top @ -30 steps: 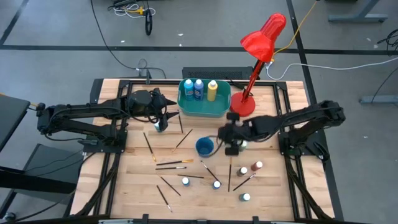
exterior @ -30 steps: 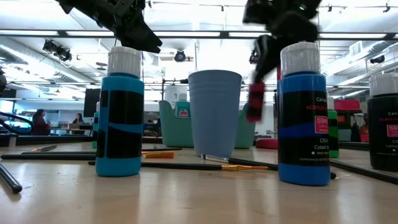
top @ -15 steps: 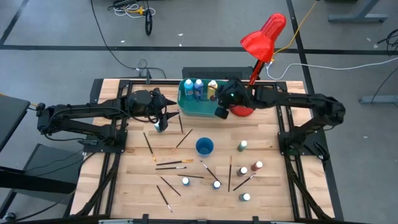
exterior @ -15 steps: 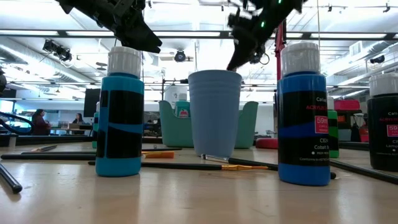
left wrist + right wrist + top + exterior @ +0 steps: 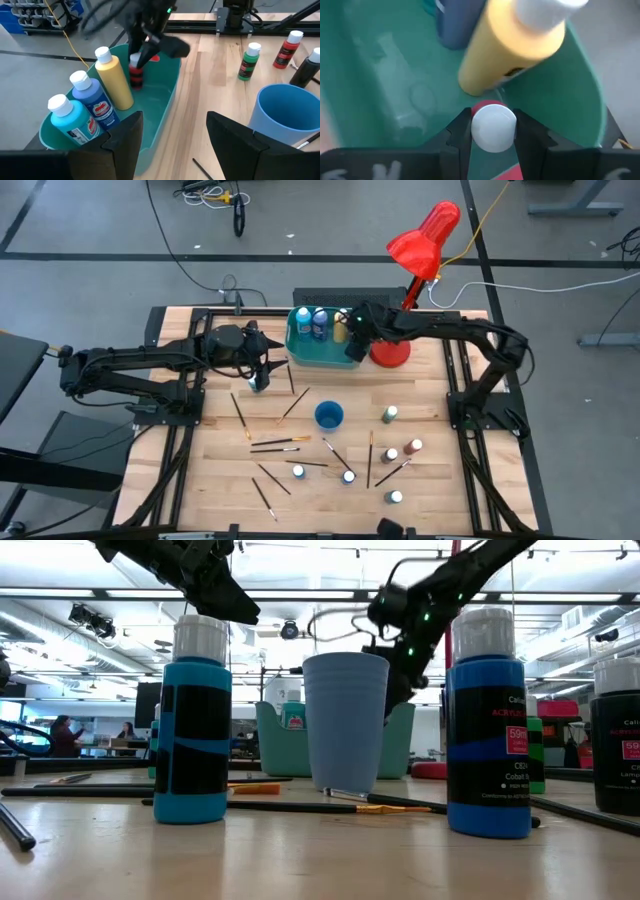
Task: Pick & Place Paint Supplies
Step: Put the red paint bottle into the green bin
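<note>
The right gripper (image 5: pixel 492 131) holds a small red bottle (image 5: pixel 135 72) by its white cap, pinched between its fingers, hanging inside the teal tub (image 5: pixel 325 357) at upper centre of the high view. To finish well, lower it straight until its base meets the tub floor, then release — upright, not dropped.

The yellow bottle (image 5: pixel 114 80) stands just beside it, with two blue bottles (image 5: pixel 93 101) further along; a sideways nudge could topple them. The red lamp (image 5: pixel 412 275) stands close to the arm. The left gripper (image 5: pixel 262 372) waits partly open at left of the tub. More bottles, brushes (image 5: pixel 276 443) and a blue cup (image 5: pixel 329 416) remain on the table.
</note>
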Controlling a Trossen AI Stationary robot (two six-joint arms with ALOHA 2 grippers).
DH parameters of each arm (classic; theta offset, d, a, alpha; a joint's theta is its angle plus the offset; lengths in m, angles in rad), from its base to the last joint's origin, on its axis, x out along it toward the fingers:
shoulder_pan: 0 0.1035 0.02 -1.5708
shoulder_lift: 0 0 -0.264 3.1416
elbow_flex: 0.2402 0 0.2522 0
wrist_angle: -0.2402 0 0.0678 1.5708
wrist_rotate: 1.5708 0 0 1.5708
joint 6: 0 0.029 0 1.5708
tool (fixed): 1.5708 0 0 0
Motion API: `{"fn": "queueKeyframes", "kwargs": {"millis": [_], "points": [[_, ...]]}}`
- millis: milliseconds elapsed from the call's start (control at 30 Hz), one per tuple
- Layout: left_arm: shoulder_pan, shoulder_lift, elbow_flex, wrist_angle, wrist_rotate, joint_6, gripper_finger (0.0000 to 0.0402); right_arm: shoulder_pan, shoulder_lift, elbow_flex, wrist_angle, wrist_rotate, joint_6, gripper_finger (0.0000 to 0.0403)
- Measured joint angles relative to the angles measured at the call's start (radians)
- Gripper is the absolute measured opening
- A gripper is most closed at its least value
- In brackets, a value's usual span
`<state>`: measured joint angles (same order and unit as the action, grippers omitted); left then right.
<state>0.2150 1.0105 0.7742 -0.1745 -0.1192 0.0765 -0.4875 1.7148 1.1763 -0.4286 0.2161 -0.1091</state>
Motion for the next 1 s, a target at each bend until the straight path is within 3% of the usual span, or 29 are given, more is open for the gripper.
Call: {"fn": "queueKeyframes", "kwargs": {"millis": [367, 700, 1000], "points": [[0.0, 0.006, 0.0, 0.001, -0.003, 0.032, 0.0231, -0.081, 0.068, 0.001, 0.165, -0.103, -0.052, 0.0113], [0.0, 0.006, 0.0, 0.001, -0.008, 0.021, 0.0231, -0.128, 0.069, 0.001, 0.167, -0.168, -0.057, 0.0115], [0.0, 0.006, 0.0, 0.0, -0.008, 0.008, 0.0231, -0.13, 0.069, 0.001, 0.209, -0.17, -0.068, 0.0173]]}}
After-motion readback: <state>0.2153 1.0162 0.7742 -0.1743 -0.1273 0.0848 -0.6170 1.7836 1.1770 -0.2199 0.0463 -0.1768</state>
